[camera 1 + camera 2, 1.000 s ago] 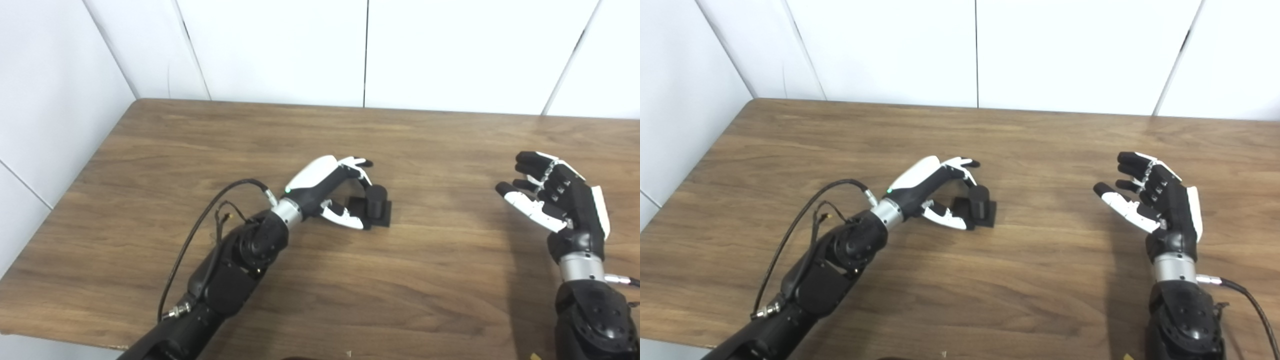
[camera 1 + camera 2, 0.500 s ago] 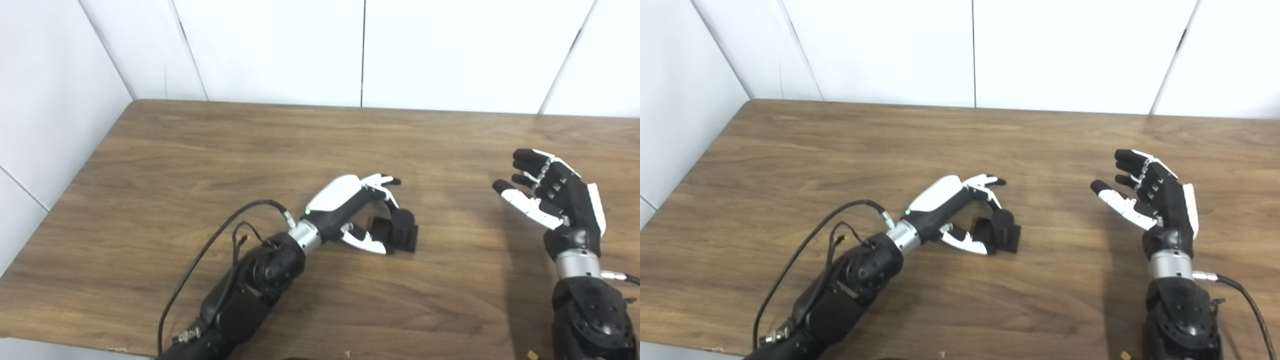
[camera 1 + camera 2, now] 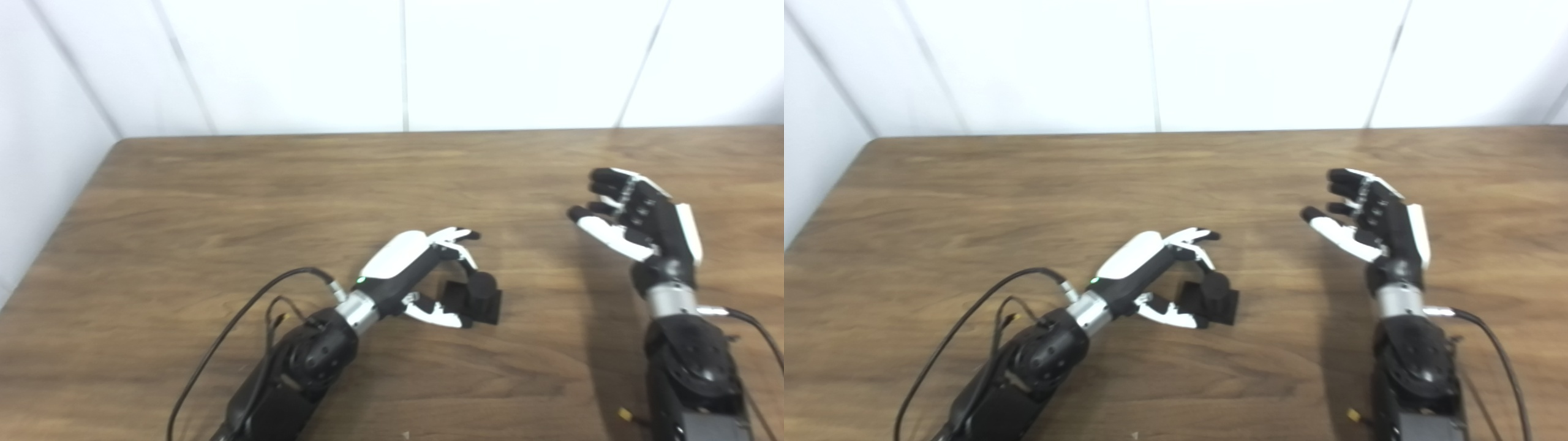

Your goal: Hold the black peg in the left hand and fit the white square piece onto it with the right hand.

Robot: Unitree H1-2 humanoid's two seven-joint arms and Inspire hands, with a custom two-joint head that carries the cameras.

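The black peg (image 3: 482, 293), a short cylinder on a square black base, rests on the wooden table (image 3: 245, 202) near the middle. My left hand (image 3: 416, 269) lies on its left side. Its fingers curl over the cylinder and its thumb presses the front of the base, so it is part open around the peg. The peg also shows in the right eye view (image 3: 1214, 295). My right hand (image 3: 643, 220) is raised at the right, open and empty, with its palm turned to the left. No white square piece is in view.
A black cable (image 3: 245, 318) loops from my left forearm over the table. A small yellow plug on a cable hangs from my right forearm. White wall panels stand behind the table's far edge.
My left hand has slid the peg to the right and nearer to me across the table. The camera has since turned right, shifting the whole picture left. The right hand stays open.
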